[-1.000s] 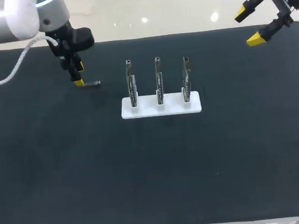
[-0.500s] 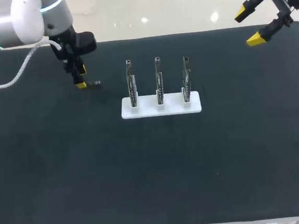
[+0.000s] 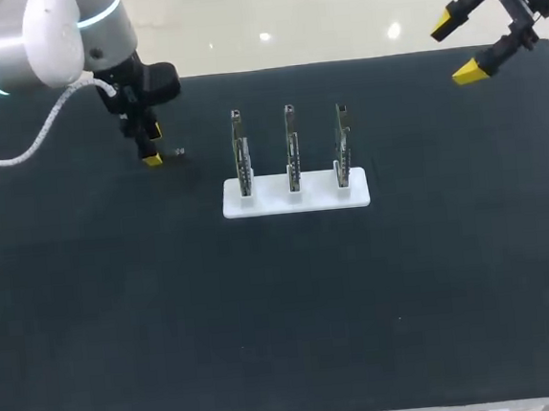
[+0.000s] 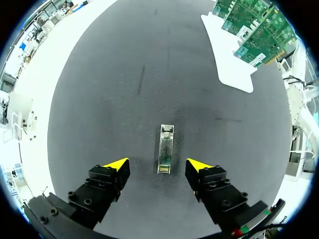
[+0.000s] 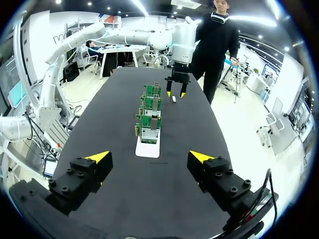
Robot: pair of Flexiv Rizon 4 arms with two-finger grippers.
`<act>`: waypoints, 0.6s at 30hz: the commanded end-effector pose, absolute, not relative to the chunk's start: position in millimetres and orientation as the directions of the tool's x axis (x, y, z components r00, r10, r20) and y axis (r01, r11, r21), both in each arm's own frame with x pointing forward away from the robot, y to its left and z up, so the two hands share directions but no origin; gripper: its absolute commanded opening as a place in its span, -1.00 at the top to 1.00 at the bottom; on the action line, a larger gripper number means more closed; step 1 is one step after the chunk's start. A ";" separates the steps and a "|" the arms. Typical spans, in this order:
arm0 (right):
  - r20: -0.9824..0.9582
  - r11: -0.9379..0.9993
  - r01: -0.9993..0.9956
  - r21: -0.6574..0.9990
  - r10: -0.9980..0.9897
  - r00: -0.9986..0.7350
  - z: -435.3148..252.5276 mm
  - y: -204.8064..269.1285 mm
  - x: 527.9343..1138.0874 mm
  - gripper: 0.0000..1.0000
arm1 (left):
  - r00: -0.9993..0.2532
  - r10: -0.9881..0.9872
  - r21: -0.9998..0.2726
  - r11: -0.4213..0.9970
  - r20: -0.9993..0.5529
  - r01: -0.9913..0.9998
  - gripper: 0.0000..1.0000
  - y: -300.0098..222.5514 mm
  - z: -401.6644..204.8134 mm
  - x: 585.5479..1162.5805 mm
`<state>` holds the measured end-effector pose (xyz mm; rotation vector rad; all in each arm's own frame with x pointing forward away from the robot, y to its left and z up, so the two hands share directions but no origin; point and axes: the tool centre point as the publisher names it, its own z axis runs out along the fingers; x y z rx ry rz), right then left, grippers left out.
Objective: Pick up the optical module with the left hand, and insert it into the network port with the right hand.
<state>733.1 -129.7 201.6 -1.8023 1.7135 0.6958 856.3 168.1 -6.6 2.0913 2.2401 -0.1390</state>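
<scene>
I've swung my left gripper (image 4: pixel 157 164) astride the optical module (image 4: pixel 165 149), fingers apart, ready to clamp; my right gripper (image 3: pixel 456 50) waits spread wide.

Free mat (image 4: pixel 124 99) around optical module (image 4: pixel 165 155); card rack (image 3: pixel 274 198) well apart

I see a plain matte black worktop (image 3: pixel 284 310). The stand's base (image 3: pixel 296 199) is white and its boards (image 4: pixel 254 27) are green. The optical module (image 4: pixel 165 149) is silvery metal. My left hand (image 4: pixel 158 164) and right hand (image 5: pixel 149 157) are black with bright yellow tips.
</scene>
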 end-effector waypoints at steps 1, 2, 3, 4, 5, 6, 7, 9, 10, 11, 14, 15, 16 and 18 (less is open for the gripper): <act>-0.701 -0.036 -0.999 -0.040 -0.712 0.054 201.4 -129.6 733.7 -1.00 | -0.068 0.990 0.015 0.070 -0.120 0.997 -1.00 169.5 -6.5 842.9; -0.701 -0.036 -0.999 -0.040 -0.712 0.054 201.4 -129.6 733.7 -1.00 | -0.068 0.990 0.016 0.071 -0.120 0.997 -1.00 169.6 -6.6 842.4; -0.701 -0.036 -0.999 -0.040 -0.712 0.054 201.4 -129.6 733.7 -1.00 | -0.072 0.990 0.022 0.075 -0.121 0.997 -1.00 169.8 -6.8 842.1; -0.701 -0.036 -0.999 -0.040 -0.712 0.054 201.4 -129.6 733.7 -1.00 | -0.073 0.990 0.022 0.076 -0.121 0.997 -1.00 169.8 -7.0 842.0; -0.701 -0.036 -0.999 -0.040 -0.712 0.054 201.4 -129.6 733.7 -1.00 | -0.074 0.990 0.023 0.077 -0.121 0.997 -1.00 169.8 -7.3 841.9; -0.701 -0.036 -0.999 -0.040 -0.712 0.054 201.4 -129.6 733.7 -1.00 | -0.076 0.990 0.025 0.079 -0.122 0.997 -0.99 169.8 -7.7 842.0; -0.701 -0.036 -0.999 -0.040 -0.712 0.054 201.4 -129.6 733.7 -1.00 | -0.077 0.989 0.026 0.081 -0.123 0.996 -1.00 169.7 -8.0 842.1; -0.701 -0.036 -0.999 -0.040 -0.712 0.054 201.4 -129.6 733.7 -1.00 | -0.079 0.989 0.027 0.083 -0.123 0.996 -1.00 169.2 -8.8 842.9; -0.701 -0.036 -0.999 -0.040 -0.712 0.054 201.4 -129.6 733.7 -1.00 | -0.080 0.989 0.028 0.084 -0.123 0.996 -1.00 168.9 -9.1 843.4; -0.701 -0.036 -0.999 -0.040 -0.712 0.054 201.4 -129.6 733.7 -1.00 | -0.081 0.989 0.029 0.085 -0.124 0.996 -1.00 168.6 -9.2 843.7; -0.701 -0.036 -0.999 -0.040 -0.712 0.054 201.4 -129.6 733.7 -1.00 | -0.086 0.988 0.029 0.090 -0.126 0.995 -1.00 167.7 -9.1 844.8; -0.701 -0.036 -0.999 -0.040 -0.712 0.054 201.4 -129.6 733.7 -1.00 | -0.087 0.988 0.030 0.092 -0.126 0.995 -1.00 167.4 -9.3 845.1; -0.701 -0.036 -0.999 -0.040 -0.712 0.054 201.4 -129.6 733.7 -1.00 | -0.088 0.988 0.031 0.093 -0.126 0.995 -1.00 167.1 -9.8 845.5; -0.701 -0.036 -0.999 -0.040 -0.712 0.054 201.4 -129.6 733.7 -1.00 | -0.090 0.988 0.032 0.094 -0.126 0.995 -0.98 167.0 -10.6 845.9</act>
